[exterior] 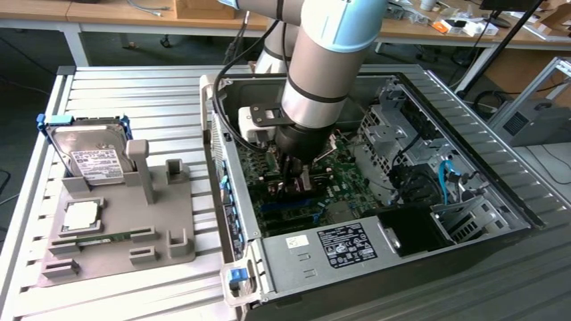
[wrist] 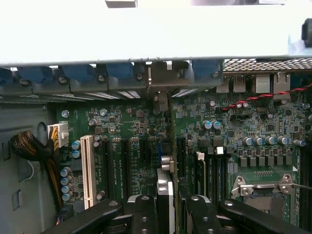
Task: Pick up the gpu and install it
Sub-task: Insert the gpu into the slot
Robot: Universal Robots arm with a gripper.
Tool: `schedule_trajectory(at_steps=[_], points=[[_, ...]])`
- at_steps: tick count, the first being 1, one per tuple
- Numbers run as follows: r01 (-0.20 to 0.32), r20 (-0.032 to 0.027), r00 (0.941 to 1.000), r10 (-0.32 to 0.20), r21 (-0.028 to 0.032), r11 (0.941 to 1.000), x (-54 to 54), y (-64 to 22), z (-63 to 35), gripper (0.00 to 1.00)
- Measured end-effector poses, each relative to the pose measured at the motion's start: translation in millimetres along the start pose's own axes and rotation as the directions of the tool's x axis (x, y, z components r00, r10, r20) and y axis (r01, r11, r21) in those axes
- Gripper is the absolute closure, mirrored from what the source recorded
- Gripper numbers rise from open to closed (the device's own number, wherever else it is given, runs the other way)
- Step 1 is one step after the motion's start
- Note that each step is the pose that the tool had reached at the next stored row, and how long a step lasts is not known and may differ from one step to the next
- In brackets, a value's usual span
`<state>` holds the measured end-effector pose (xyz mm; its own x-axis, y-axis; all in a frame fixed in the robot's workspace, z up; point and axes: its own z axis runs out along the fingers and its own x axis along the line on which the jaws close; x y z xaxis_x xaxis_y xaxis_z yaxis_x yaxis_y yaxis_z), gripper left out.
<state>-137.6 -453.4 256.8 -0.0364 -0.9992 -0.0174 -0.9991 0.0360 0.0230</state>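
My gripper reaches down into the open PC case, low over the green motherboard. In the wrist view its two black fingers are shut on the gpu. I see the card edge-on as a thin upright strip running toward the rear slot brackets, with its silver metal end at the case's back wall. The card stands in line with a blue-tipped expansion slot. I cannot tell whether its edge is pressed into that slot.
A white slot and a brown cable bundle lie to one side of the card, the CPU socket to the other. Outside the case, a grey fixture holds a silver hard drive. A CPU and a memory stick lie close by.
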Motion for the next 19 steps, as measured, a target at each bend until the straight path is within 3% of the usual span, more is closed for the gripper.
schedule_trajectory(at_steps=[19], points=[[0.000, 0.0003, 1.0000, 0.000, -0.0001, 1.0000, -0.1, -1.4, 0.1, 0.73]])
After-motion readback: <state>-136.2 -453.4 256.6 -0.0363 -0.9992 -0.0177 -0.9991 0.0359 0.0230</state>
